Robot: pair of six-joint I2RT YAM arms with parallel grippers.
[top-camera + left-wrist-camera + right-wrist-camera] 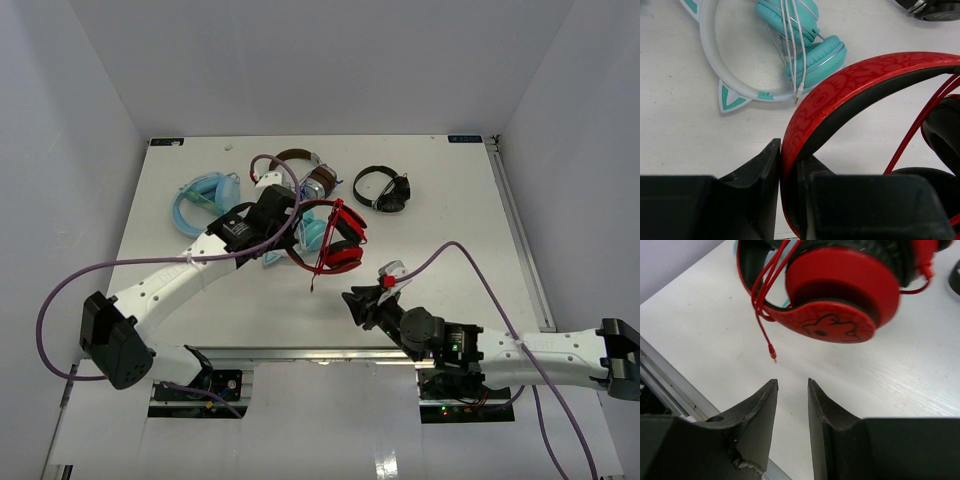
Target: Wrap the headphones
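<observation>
Nearest in the top view, the two arm bases sit at the near edge of the tabletop point(460, 190). The left arm reaches toward the middle, and the left jaws are clamped on the band of the red headphones point(340, 240), which sit around the tabletop's centre, slightly toward the far edge. Their thin red cable point(318, 268) hangs from the cups toward the near edge. The right jaws point at it from close to the near edge, apart from it and holding nothing. Toward the far edge lie brown-banded silver headphones point(303, 168), with small black headphones point(383, 188) on their right-edge side and light blue headphones point(205, 195) on their left-edge side.

Left wrist view: the jaws pinch the red patterned band of the headphones point(850, 85) between them, and strands of the cable point(915, 125) run past a black ear pad. Teal cat-ear headphones point(805, 30) with a white cord point(790, 50) lie beyond.

Right wrist view: the jaws stand apart with bare tabletop between them. Just beyond hang the headphones point(840, 285), a red cup facing the camera. The cable point(762, 315) loops beside the cup and its plug point(773, 357) dangles free.
</observation>
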